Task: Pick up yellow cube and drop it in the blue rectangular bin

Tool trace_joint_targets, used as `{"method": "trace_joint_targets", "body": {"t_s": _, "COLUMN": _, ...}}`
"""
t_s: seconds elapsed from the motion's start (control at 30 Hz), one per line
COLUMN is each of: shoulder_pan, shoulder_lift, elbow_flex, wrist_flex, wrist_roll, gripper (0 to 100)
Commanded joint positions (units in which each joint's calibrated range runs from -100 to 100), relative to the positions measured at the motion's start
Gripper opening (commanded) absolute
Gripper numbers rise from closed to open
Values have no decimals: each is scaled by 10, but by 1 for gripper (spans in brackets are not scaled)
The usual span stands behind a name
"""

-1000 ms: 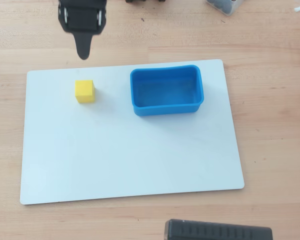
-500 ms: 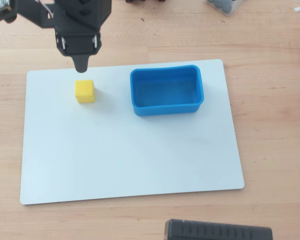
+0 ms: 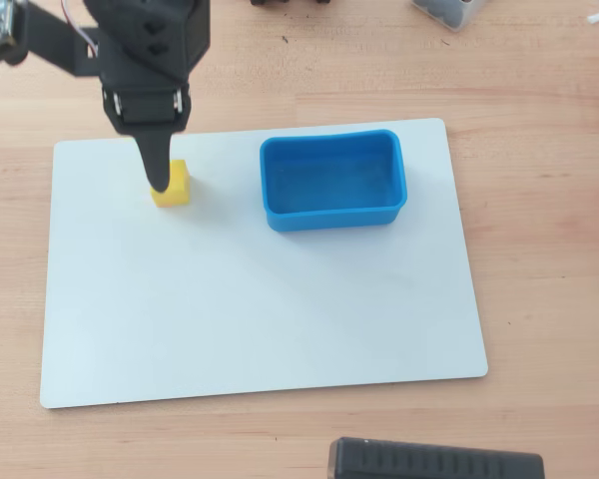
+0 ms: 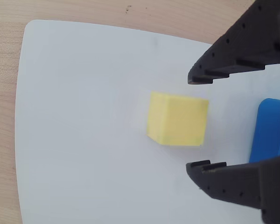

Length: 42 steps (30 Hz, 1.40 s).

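Two black gripper fingers, spread wide and empty, flank the small bright-yellow cube on the white board, at 9 o'clock from the blue rectangular plastic bin; probably light, rigid, best pinched across opposite flat faces.

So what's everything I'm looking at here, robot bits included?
yellow cube: one, bright yellow, left part of the white board, in front of the open end effector in the wrist view.
blue rectangular bin: one, bright blue, empty, upper middle of the board.
white board: one, white, flat on the table.
wooden table: one, light wood, under everything.
dark box: one, black, bottom edge of the overhead view.
clear container: one, partly cut off, top right.
end effector: one, black, fingers spread above the cube.
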<state>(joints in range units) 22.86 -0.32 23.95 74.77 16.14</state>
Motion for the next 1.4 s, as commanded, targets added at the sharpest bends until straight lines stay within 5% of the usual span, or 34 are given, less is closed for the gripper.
{"method": "trace_joint_targets", "body": {"t_s": 0.0, "shoulder_pan": -5, "shoulder_lift": 13, "elbow_flex": -90, "wrist_flex": -15, "wrist_roll": -7, "gripper": 22}}
{"method": "trace_joint_targets", "body": {"t_s": 0.8, "shoulder_pan": -35, "shoulder_lift": 110, "elbow_flex": -90, "wrist_flex": -75, "wrist_roll": -21, "gripper": 22}}
{"method": "trace_joint_targets", "body": {"t_s": 1.1, "shoulder_pan": -44, "shoulder_lift": 105, "elbow_flex": -90, "wrist_flex": -70, "wrist_roll": -21, "gripper": 8}}
{"method": "trace_joint_targets", "body": {"t_s": 1.37, "shoulder_pan": -54, "shoulder_lift": 28, "elbow_flex": -123, "wrist_flex": -9, "wrist_roll": -46, "gripper": 7}}
